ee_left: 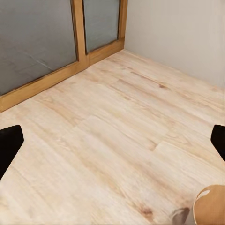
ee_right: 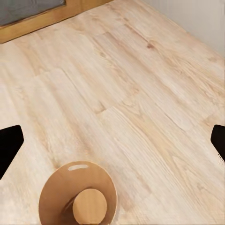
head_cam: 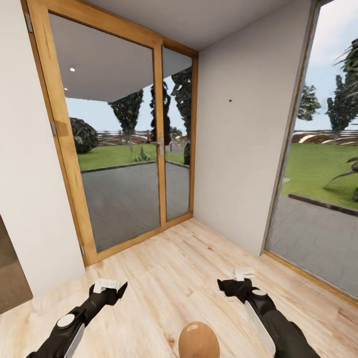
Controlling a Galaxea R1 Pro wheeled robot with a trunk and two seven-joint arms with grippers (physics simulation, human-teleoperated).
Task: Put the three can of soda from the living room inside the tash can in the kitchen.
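Left gripper [head_cam: 110, 287] and right gripper [head_cam: 237, 283]: both spread, empty. Bin [ee_right: 78, 193] on wood floor [head_cam: 169, 268] between them, nearer right. Glass door [head_cam: 124, 139] ahead. Cans unseen. Transit step; next, likely turn toward living room.

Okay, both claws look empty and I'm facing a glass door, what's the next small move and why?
Probably turn the base away from this corner to look for the cans. The left claw and right claw hang open and empty over bare wood floor, facing the glass door and white wall. The brown bin sits below on the floor.
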